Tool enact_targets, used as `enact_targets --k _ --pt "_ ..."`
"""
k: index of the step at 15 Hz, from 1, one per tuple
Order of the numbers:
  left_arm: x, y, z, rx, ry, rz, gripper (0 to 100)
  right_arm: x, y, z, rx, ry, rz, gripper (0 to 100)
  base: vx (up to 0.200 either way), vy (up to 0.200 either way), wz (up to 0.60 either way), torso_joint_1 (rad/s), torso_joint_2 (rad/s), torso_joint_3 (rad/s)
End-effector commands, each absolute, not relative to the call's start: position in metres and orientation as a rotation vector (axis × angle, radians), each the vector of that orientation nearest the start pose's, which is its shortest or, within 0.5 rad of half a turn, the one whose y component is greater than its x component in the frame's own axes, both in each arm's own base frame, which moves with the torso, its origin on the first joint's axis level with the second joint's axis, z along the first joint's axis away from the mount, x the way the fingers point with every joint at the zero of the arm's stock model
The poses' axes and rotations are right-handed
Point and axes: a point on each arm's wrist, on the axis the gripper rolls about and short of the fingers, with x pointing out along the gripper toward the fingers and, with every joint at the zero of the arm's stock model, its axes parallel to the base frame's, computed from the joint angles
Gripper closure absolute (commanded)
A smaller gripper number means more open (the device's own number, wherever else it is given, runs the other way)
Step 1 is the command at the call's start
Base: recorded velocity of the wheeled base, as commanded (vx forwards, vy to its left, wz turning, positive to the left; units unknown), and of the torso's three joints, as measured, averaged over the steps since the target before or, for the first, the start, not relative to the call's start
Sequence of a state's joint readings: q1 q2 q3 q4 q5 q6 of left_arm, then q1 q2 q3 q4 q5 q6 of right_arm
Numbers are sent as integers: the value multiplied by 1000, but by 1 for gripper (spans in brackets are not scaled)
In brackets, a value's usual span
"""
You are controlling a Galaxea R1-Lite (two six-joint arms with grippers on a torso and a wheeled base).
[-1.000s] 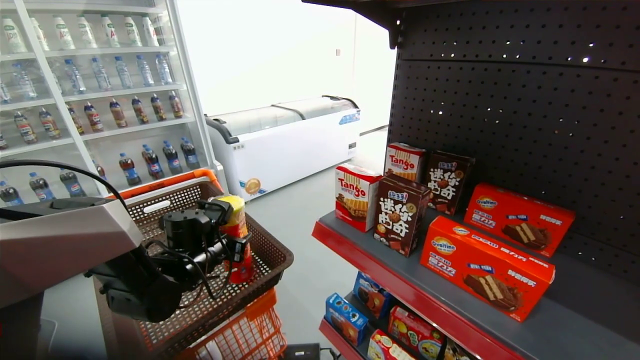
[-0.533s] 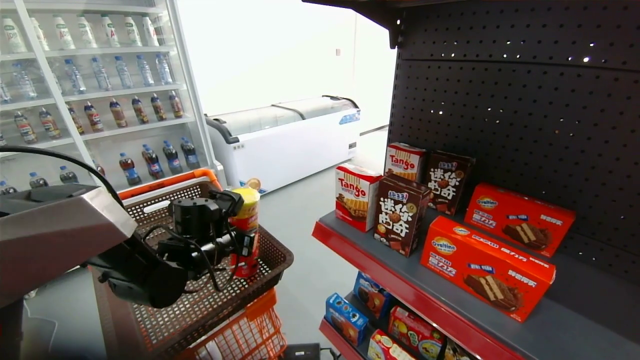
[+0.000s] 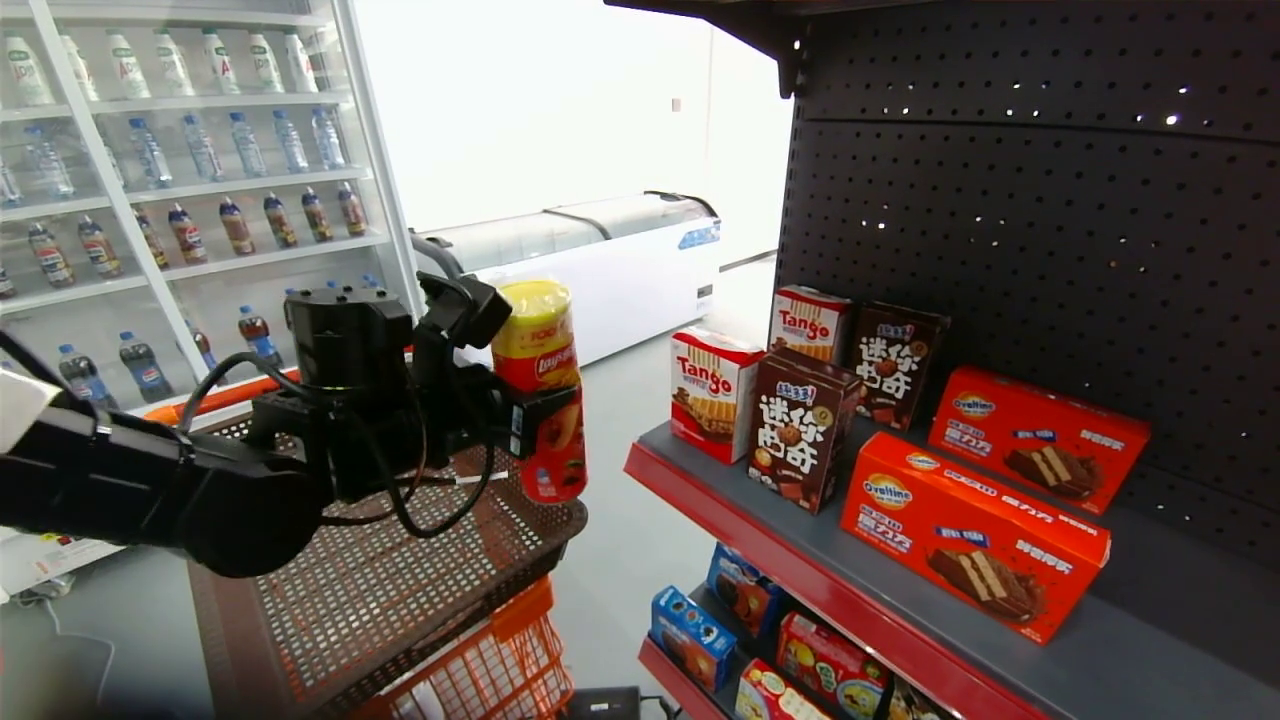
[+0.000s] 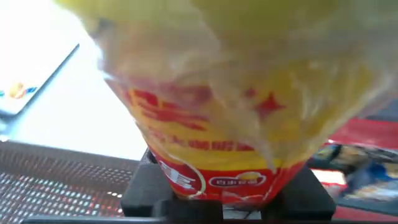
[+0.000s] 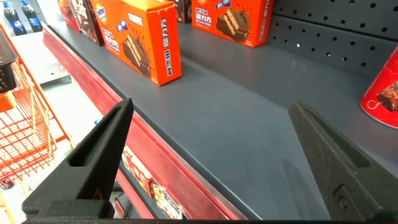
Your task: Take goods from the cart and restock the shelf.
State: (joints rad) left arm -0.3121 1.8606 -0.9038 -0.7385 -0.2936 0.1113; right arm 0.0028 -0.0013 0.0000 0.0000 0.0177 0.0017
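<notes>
Brown plastic mesh forms the cart basket [image 3: 400, 590] closest to the camera, with an orange wire basket [image 3: 480, 670] slung beneath it. Over the brown basket's right-hand rim the left gripper [image 3: 535, 405] clamps a canister of crisps [image 3: 535, 340] around its middle, one black pad across the red body and the other finger behind it. The canister is close to upright, yellow lid on top, and sits in the air between the cart and the shelf. In the left wrist view the canister [image 4: 236, 124] looms large above the gripper [image 4: 227, 199], whose pads press on it from both sides. To the right is the shelf [image 3: 1100, 650], a grey board with a red front edge. Standing on it are two red-and-white wafer boxes [image 3: 712, 393], two dark brown boxes [image 3: 800, 428] and two flat orange boxes [image 3: 975, 530]. The right gripper [image 5: 210, 109] hangs over a bare stretch of that board [image 5: 261, 155] with its fingers spread wide and nothing between them; an orange box [image 5: 140, 43] lies beyond it. Farther back stand a white chest freezer [image 3: 580, 280] and a glass-fronted drinks cooler [image 3: 200, 180].
</notes>
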Motion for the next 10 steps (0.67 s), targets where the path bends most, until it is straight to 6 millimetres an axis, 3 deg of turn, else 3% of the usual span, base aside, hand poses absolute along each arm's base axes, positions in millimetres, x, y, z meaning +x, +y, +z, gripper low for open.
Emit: enact_targets --k 1,6,10 --pt "290 -107 193 101 120 -703 100 -23 0 75 2 2 21 0 0 0 0 0 0 0" --pt "232 -95 199 71 123 -853 100 -23 0 75 2 0 21 0 0 0 0 0 0 0" --pt "224 -94 197 49 150 -872 100 -23 0 75 2 2 21 0 0 0 0 0 0 0"
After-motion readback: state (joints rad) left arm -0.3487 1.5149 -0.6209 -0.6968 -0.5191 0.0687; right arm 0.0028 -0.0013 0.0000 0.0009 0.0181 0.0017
